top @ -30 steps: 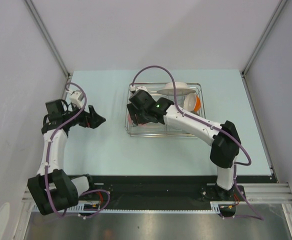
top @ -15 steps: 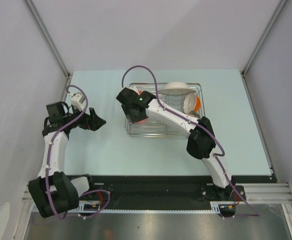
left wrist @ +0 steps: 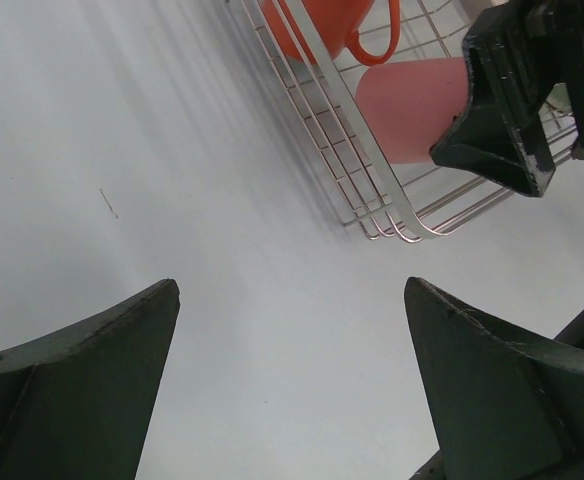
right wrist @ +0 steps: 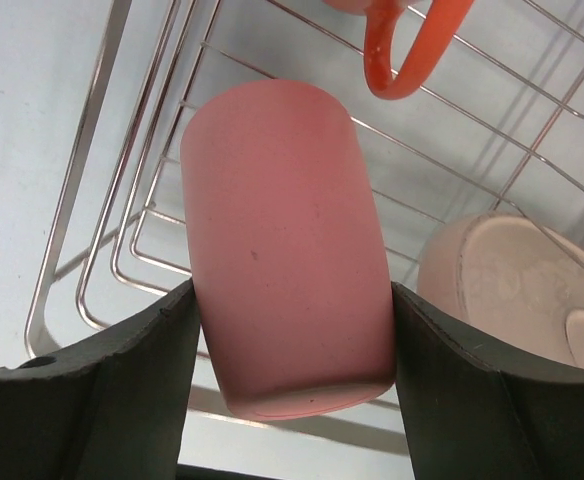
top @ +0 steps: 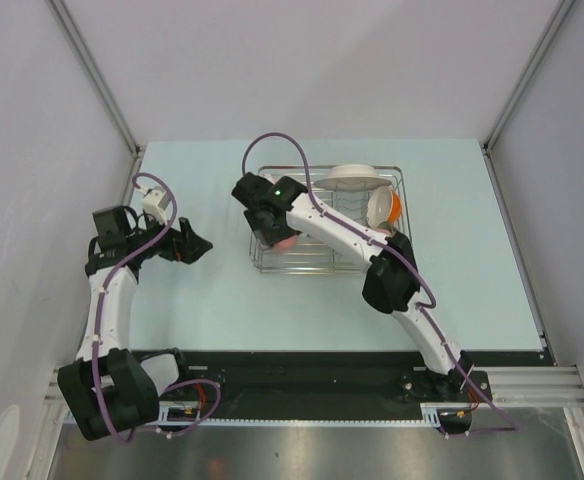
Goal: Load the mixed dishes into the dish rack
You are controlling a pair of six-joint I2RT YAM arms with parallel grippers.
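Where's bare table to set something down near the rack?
Free: pale blue table between silver wire rack and open left gripper, and right of the rack. Crowded: rack's left end, where right gripper holds a pink cup.

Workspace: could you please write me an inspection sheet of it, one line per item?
Surface: pale blue table, with one thin short mark visible from the left wrist.
Job's things: the dish rack holds an orange mug and a white dish; a pink cup is over its left end.
Clutter: nothing seen.
Grippers: the right gripper is shut on the pink cup; the left gripper is open and holds nothing, over the table.
Cables: purple cables loop along both arms; no snag seen.
Surroundings: plain grey walls on three sides.
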